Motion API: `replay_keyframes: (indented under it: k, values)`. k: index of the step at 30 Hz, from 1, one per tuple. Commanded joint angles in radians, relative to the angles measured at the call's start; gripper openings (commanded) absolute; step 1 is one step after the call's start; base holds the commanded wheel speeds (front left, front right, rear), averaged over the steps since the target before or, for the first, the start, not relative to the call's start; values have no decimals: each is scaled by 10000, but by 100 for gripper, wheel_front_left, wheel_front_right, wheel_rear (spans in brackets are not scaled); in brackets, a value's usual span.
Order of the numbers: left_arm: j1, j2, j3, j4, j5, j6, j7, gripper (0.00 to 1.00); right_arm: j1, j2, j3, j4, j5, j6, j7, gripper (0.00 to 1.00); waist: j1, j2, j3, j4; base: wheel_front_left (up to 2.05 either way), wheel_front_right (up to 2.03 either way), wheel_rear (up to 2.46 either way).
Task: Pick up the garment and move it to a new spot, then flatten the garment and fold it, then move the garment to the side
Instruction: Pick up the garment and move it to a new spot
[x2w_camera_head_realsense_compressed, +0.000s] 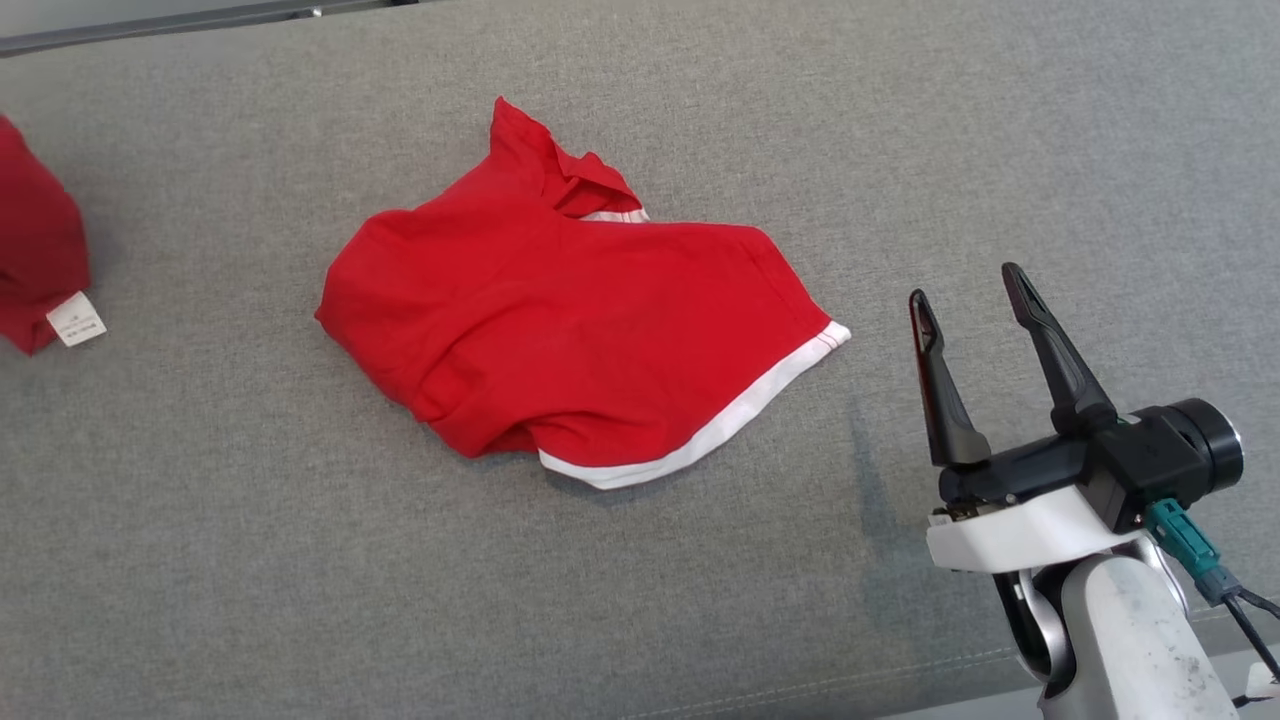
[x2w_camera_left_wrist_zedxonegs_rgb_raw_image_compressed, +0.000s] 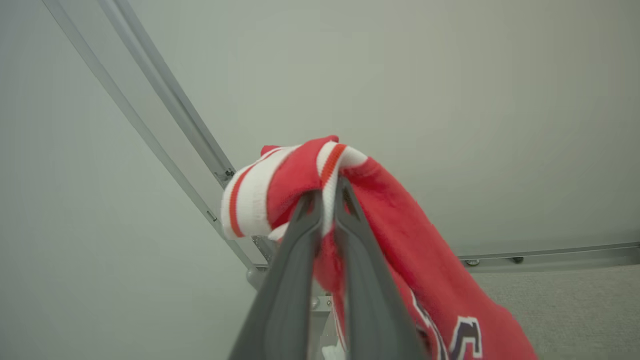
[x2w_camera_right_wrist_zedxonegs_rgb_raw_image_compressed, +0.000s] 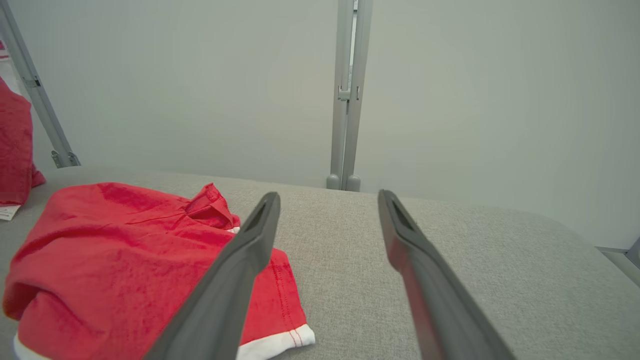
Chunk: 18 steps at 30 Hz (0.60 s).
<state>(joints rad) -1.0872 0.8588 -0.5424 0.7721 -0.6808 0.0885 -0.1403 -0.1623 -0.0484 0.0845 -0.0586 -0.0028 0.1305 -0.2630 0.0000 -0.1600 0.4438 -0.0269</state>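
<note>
Pick-up and move under way: the left gripper (x2w_camera_left_wrist_zedxonegs_rgb_raw_image_compressed: 327, 192) is clenched on the striped rib trim of the red garment (x2w_camera_left_wrist_zedxonegs_rgb_raw_image_compressed: 400, 240), which hangs from its fingertips and drapes back toward the wrist. The right gripper (x2w_camera_head_realsense_compressed: 965, 283) stands with jaws spread wide and empty above the grey padded surface (x2w_camera_head_realsense_compressed: 250, 560). A second red shirt (x2w_camera_head_realsense_compressed: 560, 330) lies crumpled just ahead and to its left. The next move likely calls for lowering the held garment onto bare surface well apart from that shirt, then letting go.

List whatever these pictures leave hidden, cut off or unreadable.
- Label: head view, print too small to read.
- Held shirt: its lettering is cut by the left wrist view's bottom edge.
- Lying shirt: underside hidden by its own folds, head and right wrist views.
</note>
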Motion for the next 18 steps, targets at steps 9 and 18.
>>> replay_keyframes:
  k: [9, 18]
  values:
    - [1229, -419, 169, 869, -674, 114, 19, 0, -158, -38, -31, -75, -324, 4, -38, 100, 0, 0, 938, 4, 0, 0, 0]
    - [1509, -1189, 24, 1950, -904, -27, -165, 0, -260, -38, 30, -218, -641, 4, -38, 100, 0, 0, 1474, 42, 0, 0, 0]
